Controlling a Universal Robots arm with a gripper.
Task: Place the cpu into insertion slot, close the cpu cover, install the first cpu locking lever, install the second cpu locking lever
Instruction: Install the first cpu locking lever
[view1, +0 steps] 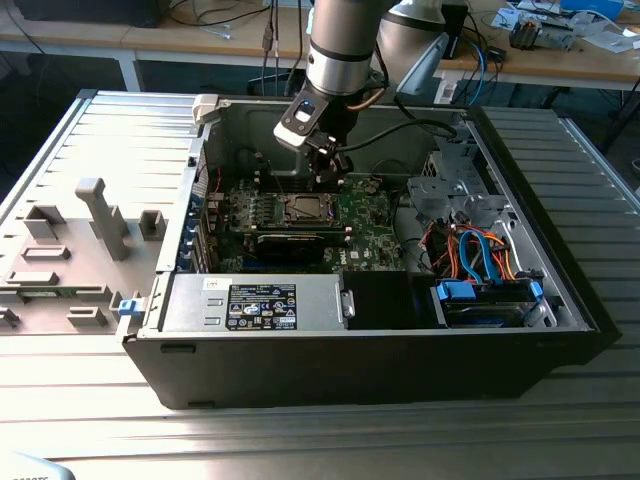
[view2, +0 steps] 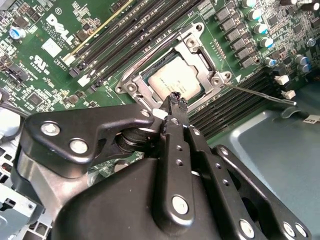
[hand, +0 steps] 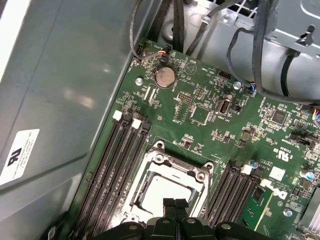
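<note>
hovering pinched shut and empty, gripper (view2: 175, 100) is just over edge of cpu cover (view2: 200, 55), already down over cpu (view2: 172, 82) seated in insertion slot (view1: 303, 208) toward the exterior view's left; first-lever step likely, free locking lever (view2: 260, 94) wants hooking under its catch.

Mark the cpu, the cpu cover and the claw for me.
cpu (view2: 175, 82): second wrist view, middle of its silvery top.
cpu cover (view2: 205, 62): second wrist view, frame strip beside the window.
claw (view2: 176, 99): second wrist view, between its fingertips.
</note>
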